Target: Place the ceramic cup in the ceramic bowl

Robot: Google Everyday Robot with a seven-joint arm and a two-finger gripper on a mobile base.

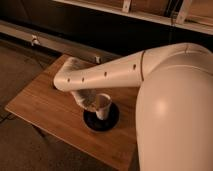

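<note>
The gripper (94,101) meets a small white ceramic cup (103,106), grip impossible to tell, upright over a shallow black glossy bowl (112,121) around the wooden worktop's (40,107) middle. Probably stiff, slick, breakable: hold its wall.

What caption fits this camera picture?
The gripper at the ceramic cup, over the ceramic bowl on a wooden table.

Rectangular light-brown wooden table (42,107), seen corner-on, grain running along its length. Directly on it sits a shallow round glossy black ceramic bowl (111,122), roughly in the middle. The table's right end is hidden behind the white robot arm (115,70). The gripper (89,100) is over the bowl's left side, at the small white ceramic cup (103,106).
</note>
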